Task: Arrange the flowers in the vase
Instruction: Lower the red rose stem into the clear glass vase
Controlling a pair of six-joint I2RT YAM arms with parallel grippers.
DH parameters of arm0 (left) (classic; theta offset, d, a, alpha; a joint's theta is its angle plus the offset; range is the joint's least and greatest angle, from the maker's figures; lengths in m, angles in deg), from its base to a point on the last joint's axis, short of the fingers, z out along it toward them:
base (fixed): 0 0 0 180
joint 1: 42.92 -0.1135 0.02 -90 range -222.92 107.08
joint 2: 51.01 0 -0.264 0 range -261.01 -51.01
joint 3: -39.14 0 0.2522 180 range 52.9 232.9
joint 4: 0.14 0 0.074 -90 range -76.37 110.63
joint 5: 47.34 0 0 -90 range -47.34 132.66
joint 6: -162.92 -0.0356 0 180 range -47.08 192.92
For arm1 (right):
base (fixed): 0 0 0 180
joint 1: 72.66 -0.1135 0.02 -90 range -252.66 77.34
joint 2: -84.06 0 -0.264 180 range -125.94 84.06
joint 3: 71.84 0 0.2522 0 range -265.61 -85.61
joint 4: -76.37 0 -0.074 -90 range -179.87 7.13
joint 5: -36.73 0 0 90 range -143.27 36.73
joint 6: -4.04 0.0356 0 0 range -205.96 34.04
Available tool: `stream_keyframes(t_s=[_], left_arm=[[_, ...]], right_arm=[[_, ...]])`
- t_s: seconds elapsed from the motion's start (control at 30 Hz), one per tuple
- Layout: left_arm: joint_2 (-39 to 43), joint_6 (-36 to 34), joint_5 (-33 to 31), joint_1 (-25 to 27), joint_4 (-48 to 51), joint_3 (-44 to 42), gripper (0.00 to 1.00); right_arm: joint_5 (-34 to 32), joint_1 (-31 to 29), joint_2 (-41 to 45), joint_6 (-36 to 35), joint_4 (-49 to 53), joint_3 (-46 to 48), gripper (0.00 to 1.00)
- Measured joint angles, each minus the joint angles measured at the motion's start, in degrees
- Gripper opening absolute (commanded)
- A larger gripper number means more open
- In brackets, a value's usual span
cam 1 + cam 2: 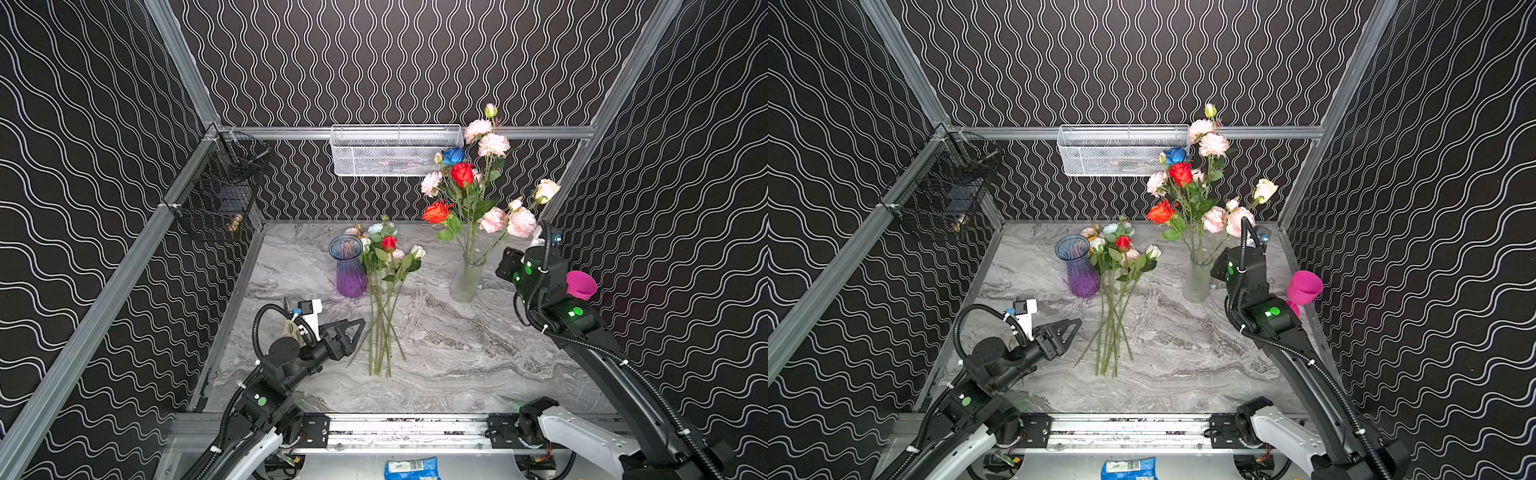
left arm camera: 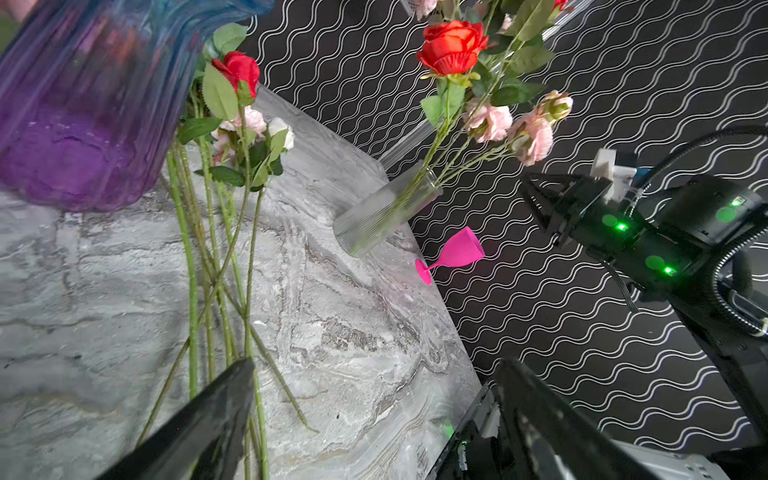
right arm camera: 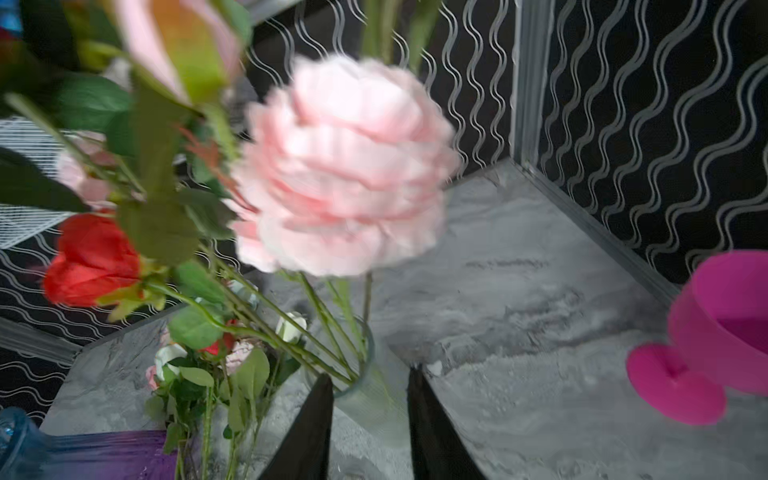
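The loose flowers [image 1: 380, 316] lay flat on the surface [image 1: 457, 353] just beyond the left tool [image 1: 356, 334], their stem ends toward the front and their blooms at the back beside the purple vase [image 1: 349, 270]. Bare room lay between them and the right tool [image 3: 370, 372]. The left tool gaped wide and empty, while the right tool stood partly open, gripping nothing, just beside the clear vase [image 1: 467, 278] and its upright bunch [image 1: 462, 173].

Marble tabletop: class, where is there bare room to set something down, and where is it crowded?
Bare: the front stretch between the loose flowers and the right arm; the back-left corner beside the purple vase. Crowded: that vase beside the flowers; frosted vase, right gripper and pink goblet at back right.
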State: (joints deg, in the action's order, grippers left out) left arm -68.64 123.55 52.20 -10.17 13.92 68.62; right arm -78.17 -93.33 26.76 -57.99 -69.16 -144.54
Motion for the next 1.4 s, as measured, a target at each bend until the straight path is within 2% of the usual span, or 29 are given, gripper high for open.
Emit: stream_keyframes(t_s=[0.13,0.27,0.37,0.57,0.77,1.0,1.4], left_arm=[[-0.33,-0.26,-0.52,0.0,1.9,0.83,0.94],[-1.14,-0.68,-0.59,0.0,2.62,1.14,0.94],[-1.64,-0.68,-0.57,0.0,2.99,1.18,0.94],[-0.68,-1.09,-0.55,0.0,3.89,1.42,0.95],[0.39,-1.27,-0.79,0.0,4.55,1.51,0.95],[0.17,-1.27,-0.81,0.0,4.96,1.51,0.95],[1.2,-1.31,-0.81,0.0,4.96,1.14,0.95]], right_arm=[[8.74,6.93,-0.55,3.34,3.23,2.58,0.44],[18.36,12.85,-5.77,4.63,5.11,2.01,0.47],[24.9,14.8,-10.54,5.18,5.01,-1.29,0.48],[31.95,15.52,-15.98,6.64,2.71,-2.56,0.49],[35.45,15.56,-19.54,7.19,1.75,-4.31,0.49],[35.95,15.56,-22.05,7.21,0.63,-5.16,0.47],[35.85,15.56,-27.19,7.13,0.76,-8.39,0.3]])
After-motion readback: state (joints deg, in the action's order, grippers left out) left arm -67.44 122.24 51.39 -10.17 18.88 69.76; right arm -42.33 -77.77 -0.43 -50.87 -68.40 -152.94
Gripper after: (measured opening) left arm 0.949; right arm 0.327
